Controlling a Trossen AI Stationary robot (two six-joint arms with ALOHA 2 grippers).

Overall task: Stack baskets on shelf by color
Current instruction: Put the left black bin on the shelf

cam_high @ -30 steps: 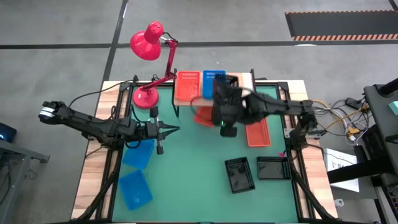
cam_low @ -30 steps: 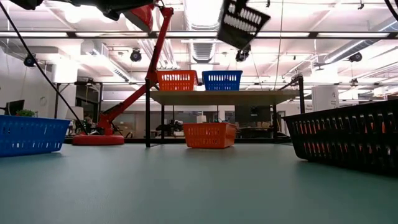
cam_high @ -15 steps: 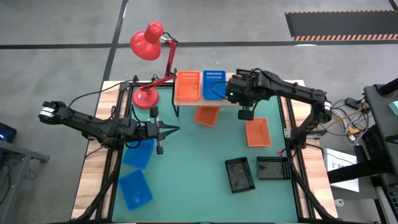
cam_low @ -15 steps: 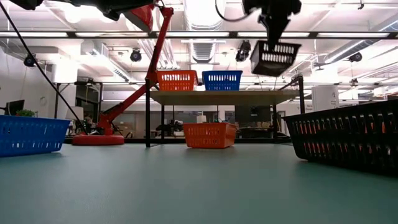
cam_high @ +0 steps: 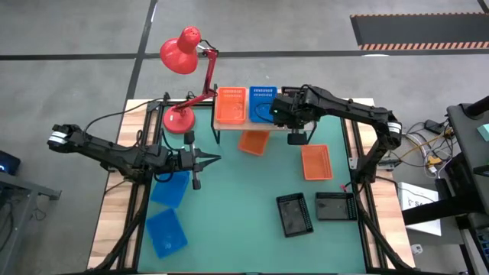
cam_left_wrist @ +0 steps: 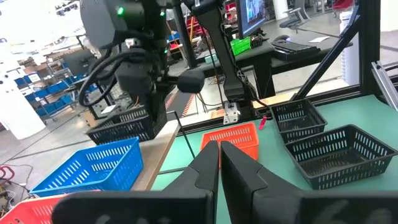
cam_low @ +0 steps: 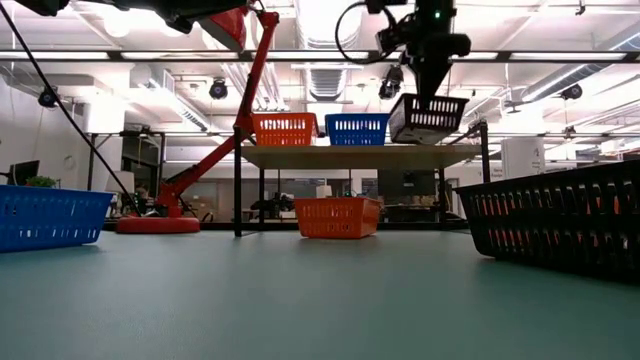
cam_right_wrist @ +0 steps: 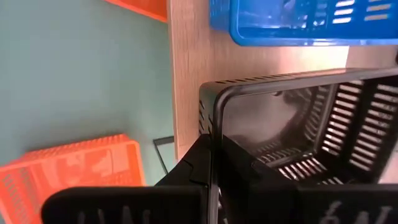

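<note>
One black basket (cam_low: 427, 118) has swung down to the shelf (cam_low: 360, 155) beside the blue basket (cam_low: 357, 128). Right gripper (cam_right_wrist: 211, 163) jaws stay clamped on its rim, release pending; left gripper (cam_high: 216, 160) jaws shut, empty.

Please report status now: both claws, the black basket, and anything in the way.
Right claw shut on black basket, hanging just above shelf, beside blue basket. Left claw shut, waiting over table. Nothing in the way.
</note>
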